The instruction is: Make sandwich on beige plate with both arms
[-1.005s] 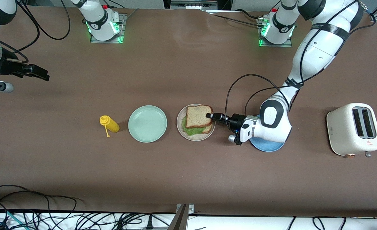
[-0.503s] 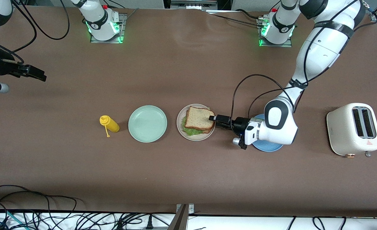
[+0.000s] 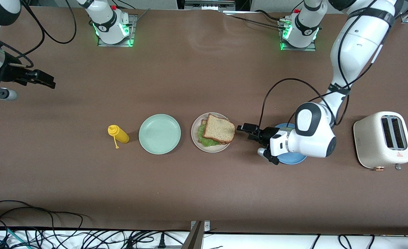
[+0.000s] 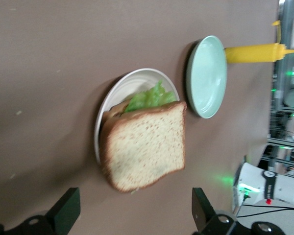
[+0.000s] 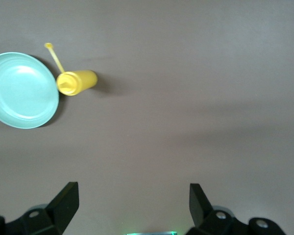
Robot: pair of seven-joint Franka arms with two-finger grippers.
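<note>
The sandwich (image 3: 219,128) lies on the beige plate (image 3: 212,148): a brown bread slice on top, green lettuce (image 3: 202,137) sticking out beneath it, and the edge of a lower slice showing. The top slice overhangs the plate's rim toward the left arm's end. My left gripper (image 3: 245,130) stands open just off that overhanging edge, well above the table, touching nothing. The left wrist view shows the sandwich (image 4: 144,149) on the plate (image 4: 105,110) ahead of the open left gripper (image 4: 135,210). My right gripper (image 3: 43,81) waits open over the right arm's end of the table, open also in its wrist view (image 5: 133,198).
A mint-green plate (image 3: 159,134) and a yellow squeeze bottle (image 3: 118,134) lie beside the beige plate toward the right arm's end. A blue plate (image 3: 292,159) sits partly under the left wrist. A white toaster (image 3: 383,140) stands at the left arm's end.
The left gripper opened, let go of the top bread slice and drew back toward the blue plate. The slice settled flat on the lettuce. The right arm barely moved.
</note>
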